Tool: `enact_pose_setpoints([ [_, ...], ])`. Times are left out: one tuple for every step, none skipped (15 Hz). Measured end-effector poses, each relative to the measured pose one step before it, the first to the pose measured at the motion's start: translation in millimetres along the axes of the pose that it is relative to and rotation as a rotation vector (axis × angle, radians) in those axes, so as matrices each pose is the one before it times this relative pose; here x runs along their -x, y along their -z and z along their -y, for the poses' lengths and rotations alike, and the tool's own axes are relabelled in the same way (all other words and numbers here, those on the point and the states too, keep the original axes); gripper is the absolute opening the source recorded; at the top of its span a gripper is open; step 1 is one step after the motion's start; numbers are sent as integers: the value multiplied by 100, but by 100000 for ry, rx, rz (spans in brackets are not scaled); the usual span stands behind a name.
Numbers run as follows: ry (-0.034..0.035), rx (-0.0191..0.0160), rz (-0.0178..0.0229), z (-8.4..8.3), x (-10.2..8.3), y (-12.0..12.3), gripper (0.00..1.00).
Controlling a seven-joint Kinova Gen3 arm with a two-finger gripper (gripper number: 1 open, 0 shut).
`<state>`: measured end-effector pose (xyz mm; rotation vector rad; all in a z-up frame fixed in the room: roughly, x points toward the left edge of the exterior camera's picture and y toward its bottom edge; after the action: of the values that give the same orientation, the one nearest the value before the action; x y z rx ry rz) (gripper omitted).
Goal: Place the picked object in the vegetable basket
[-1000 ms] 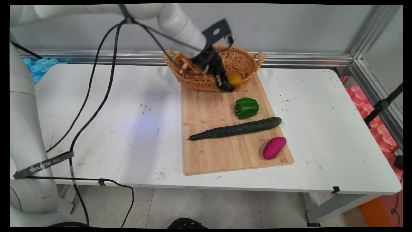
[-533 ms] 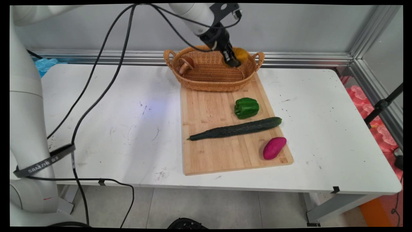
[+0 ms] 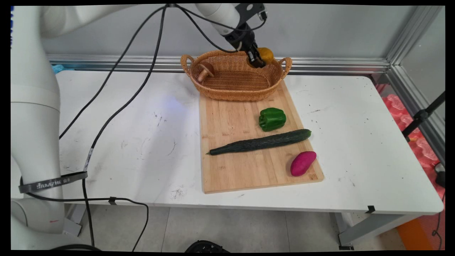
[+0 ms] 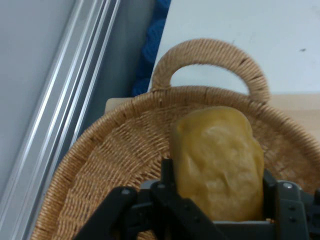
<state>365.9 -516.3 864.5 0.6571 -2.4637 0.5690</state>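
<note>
One yellow-orange bell pepper [image 3: 266, 54], lumpy and glossy, clamped between the two fingers of the black two-finger gripper [image 3: 258, 62] and hanging in the air over the right end of the oval woven wicker basket [image 3: 231, 90], close to its right handle. In the hand view, pepper [image 4: 219, 162] filling the space between the fingers [image 4: 167, 172], pinched across its broad sides, basket wall and one looped handle behind it. Probably light and hollow, skin smooth and likely slippery, walls with some give; a hold across the widest part, as here, looks safer than one near the tapering end.

Inside the basket, at its left end, a brown wooden mushroom [image 3: 205, 70], well apart from the pepper. Basket seated on the far end of a pale bamboo cutting board [image 3: 234, 167]. Further along the board, a green bell pepper [image 3: 272, 119], then a long dark green cucumber [image 3: 261, 142] lying across it at a slant, then a magenta sweet potato [image 3: 303, 163] near the board's right front corner.

Plenty of bare white table [image 3: 124, 142] left and right of the board; behind the basket, an aluminium rail and wall close by, so little room that way. Black cables [image 3: 117, 89] drooping from the arm over the table's left half.
</note>
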Motion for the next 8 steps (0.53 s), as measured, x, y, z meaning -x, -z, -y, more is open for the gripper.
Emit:
enact_pose_setpoints([
  [-631,-15,149,526,313,-730,0],
  [-586,-60,146,499,309,-668,0],
  [-447,-86,184,417,246,-556,0],
  [-289,0,110,254,173,-355,0],
  [-426,18,190,356,243,-504,0],
  [-268,47,94,214,151,-314,0],
  [-356,56,136,303,224,-438,0],
  [-393,90,140,314,235,-474,0],
])
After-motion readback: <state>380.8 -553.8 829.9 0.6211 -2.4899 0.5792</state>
